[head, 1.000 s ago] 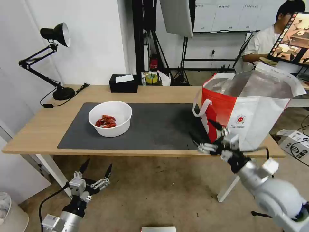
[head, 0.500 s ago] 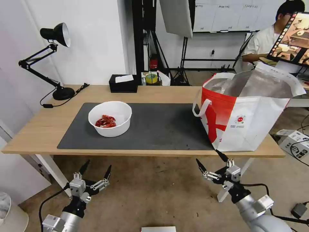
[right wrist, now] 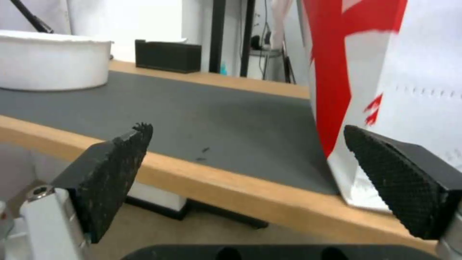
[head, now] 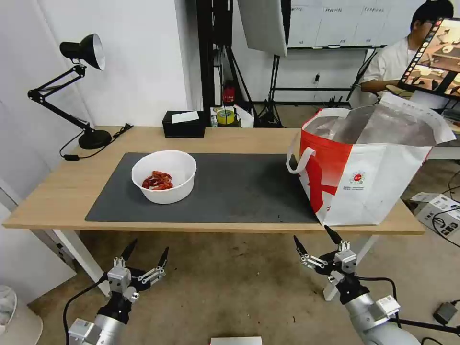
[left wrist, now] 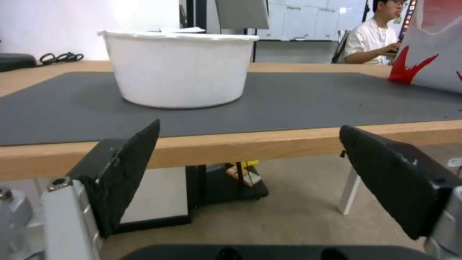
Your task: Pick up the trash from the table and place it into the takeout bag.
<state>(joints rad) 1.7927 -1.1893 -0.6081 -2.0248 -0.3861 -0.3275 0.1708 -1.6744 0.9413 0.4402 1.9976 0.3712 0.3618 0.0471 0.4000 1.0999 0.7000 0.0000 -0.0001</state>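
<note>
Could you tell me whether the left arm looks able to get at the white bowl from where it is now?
Probably yes. The left gripper hangs open below the table edge, and nothing stands between that edge and the white bowl on the mat.

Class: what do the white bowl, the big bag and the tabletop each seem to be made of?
White bowl: likely matte foam or paper, slightly uneven rim. Takeout bag: coated woven-looking fabric, shiny foil lining. Table: light wood-look top, grain visible, possibly laminate.
</note>
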